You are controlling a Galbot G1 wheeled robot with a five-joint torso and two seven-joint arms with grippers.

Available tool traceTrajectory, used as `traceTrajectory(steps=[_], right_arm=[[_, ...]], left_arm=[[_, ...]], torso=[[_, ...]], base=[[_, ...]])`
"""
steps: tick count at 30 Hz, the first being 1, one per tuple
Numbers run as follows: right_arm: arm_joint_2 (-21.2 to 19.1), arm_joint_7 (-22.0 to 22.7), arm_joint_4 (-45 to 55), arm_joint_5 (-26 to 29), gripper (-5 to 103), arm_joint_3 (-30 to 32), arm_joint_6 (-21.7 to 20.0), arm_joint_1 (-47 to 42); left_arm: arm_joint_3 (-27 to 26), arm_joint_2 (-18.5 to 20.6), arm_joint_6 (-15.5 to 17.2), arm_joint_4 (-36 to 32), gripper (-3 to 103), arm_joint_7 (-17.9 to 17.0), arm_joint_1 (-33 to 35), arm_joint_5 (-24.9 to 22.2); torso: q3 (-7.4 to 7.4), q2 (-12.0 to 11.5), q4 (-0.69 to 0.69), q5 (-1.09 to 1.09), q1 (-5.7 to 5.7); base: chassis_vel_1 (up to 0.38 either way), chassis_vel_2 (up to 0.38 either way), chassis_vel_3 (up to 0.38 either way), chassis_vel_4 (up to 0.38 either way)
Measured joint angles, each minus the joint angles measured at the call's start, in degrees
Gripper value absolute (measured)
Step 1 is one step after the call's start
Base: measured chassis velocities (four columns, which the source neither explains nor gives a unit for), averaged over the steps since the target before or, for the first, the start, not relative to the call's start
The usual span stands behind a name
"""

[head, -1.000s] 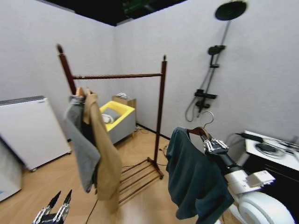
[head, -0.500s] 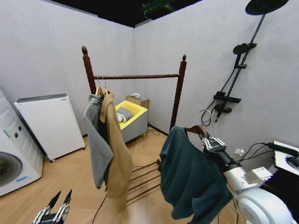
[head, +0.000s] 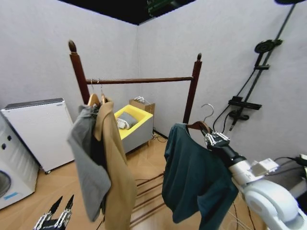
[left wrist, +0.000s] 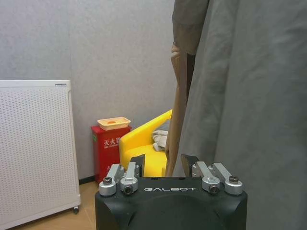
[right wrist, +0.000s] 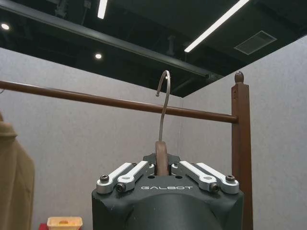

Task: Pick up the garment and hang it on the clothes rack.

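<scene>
Right hand [head: 214,139] pinching the wooden hanger of the garment [head: 194,179], held below the clothes rack [head: 144,80] bar; left hand [head: 56,215] low, fingers spread; the hook could miss the bar or snag the tan coat [head: 112,167].
</scene>
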Motion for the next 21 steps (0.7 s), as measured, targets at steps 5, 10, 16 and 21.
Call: traceTrajectory(steps=[5, 10, 16, 21], right_arm=[[-4.32, 2.08, -0.35, 6.80, 10, -0.89, -3.72, 8.30], [-7.39, 4.06, 2.17, 12.88, 10, -0.45, -7.80, 12.23], [-10.91, 4.87, -1.05, 15.32, 10, -5.06, -9.90, 21.50], [-11.55, 6.07, -6.79, 15.80, 10, -16.03, -11.27, 34.49]], left_arm=[[0.00, 0.00, 0.00, 0.00, 46, -0.01, -0.01, 0.00], [0.00, 0.00, 0.00, 0.00, 46, 0.00, 0.00, 0.00], [0.00, 0.00, 0.00, 0.00, 46, -0.01, 0.01, 0.00], [0.00, -0.01, 0.00, 0.00, 46, -0.02, 0.01, 0.00]], torso=[[0.02, -0.04, 0.04, 0.01, 0.09], [0.00, -0.02, -0.02, -0.01, 0.01], [-0.04, 0.06, 0.00, 0.02, -0.11], [-0.02, 0.04, 0.02, -0.01, -0.06]], base=[[-0.244, 0.258, 0.216, -0.187], [-0.079, 0.060, 0.035, -0.005], [0.051, -0.049, -0.045, 0.036], [0.035, -0.014, -0.015, 0.026]])
